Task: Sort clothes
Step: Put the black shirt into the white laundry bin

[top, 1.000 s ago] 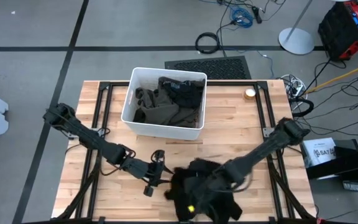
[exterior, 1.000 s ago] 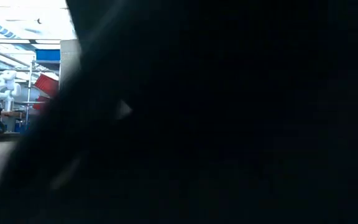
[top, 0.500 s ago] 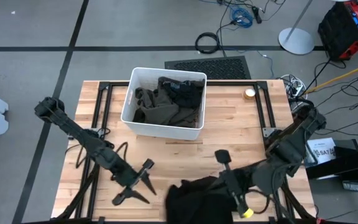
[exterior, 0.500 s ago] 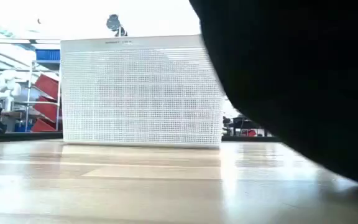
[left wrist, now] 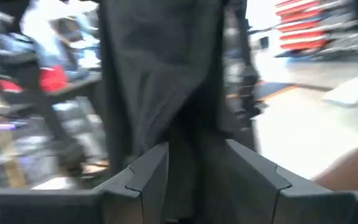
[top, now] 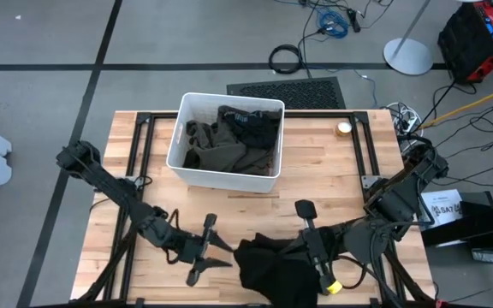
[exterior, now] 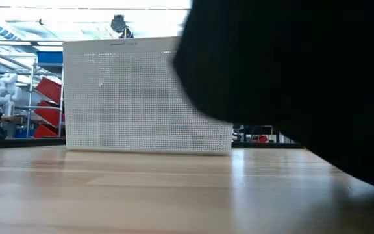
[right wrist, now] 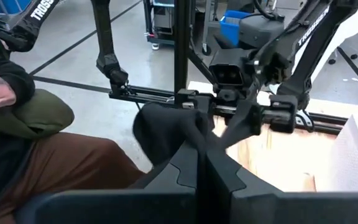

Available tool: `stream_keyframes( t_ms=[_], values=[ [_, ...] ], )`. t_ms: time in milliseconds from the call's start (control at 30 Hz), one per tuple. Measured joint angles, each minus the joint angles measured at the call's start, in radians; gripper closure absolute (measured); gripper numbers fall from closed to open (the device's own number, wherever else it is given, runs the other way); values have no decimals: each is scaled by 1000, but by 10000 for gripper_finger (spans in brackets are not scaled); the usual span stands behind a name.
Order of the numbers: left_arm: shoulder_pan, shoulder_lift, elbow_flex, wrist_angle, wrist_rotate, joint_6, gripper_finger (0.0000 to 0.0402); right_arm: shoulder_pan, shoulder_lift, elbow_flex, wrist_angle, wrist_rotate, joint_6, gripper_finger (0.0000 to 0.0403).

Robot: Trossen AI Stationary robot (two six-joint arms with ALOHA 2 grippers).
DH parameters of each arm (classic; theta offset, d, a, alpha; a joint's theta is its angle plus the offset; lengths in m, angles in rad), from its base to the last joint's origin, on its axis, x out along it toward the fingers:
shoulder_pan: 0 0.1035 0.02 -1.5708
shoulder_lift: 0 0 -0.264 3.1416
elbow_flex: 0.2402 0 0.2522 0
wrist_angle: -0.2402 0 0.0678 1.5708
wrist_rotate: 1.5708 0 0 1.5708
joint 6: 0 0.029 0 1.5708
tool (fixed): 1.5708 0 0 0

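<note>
So the right gripper (top: 328, 287) is pinched shut on the black garment (top: 272, 269), holding it up while the half-open left gripper (top: 218, 258) reaches in, probably to spread it.

A white plastic bin (top: 178, 145) stands on the wooden desk (top: 323, 171) toward its far edge. A small roll of tape (top: 343, 129) lies to the bin's right, well apart. Beyond the bin, a black floor grate (top: 286, 91) and coiled cable (top: 286, 58) lie on the floor.
</note>
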Motion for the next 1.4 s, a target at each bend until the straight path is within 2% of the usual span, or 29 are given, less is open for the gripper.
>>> stream_keyframes(
  t_ms=[133,300,433,767,933,1067,1167,1267,1400],
  values=[
    [-30,12,0,28,-163,72,238,-4,0,0,-2,-3,4,403],
    [-43,9,0,36,-184,92,238,-4,0,0,-2,-4,4,403],
    [-24,9,0,43,-246,90,238,-11,0,0,-2,-6,10,403],
    [16,46,0,49,-212,29,238,-17,0,-1,1,-8,12,403],
    [52,62,1,116,-207,12,238,-17,0,-1,25,-15,-3,403],
    [83,62,1,142,-120,-10,238,-17,0,-1,23,-15,-3,403],
    [103,62,2,141,-107,-57,241,-17,0,-1,23,-14,-4,403],
    [113,62,2,142,-103,-92,277,-17,0,-1,22,-14,-4,403],
    [111,59,2,140,-48,-83,381,-22,-5,-1,2,-7,-4,403]
  ],
)
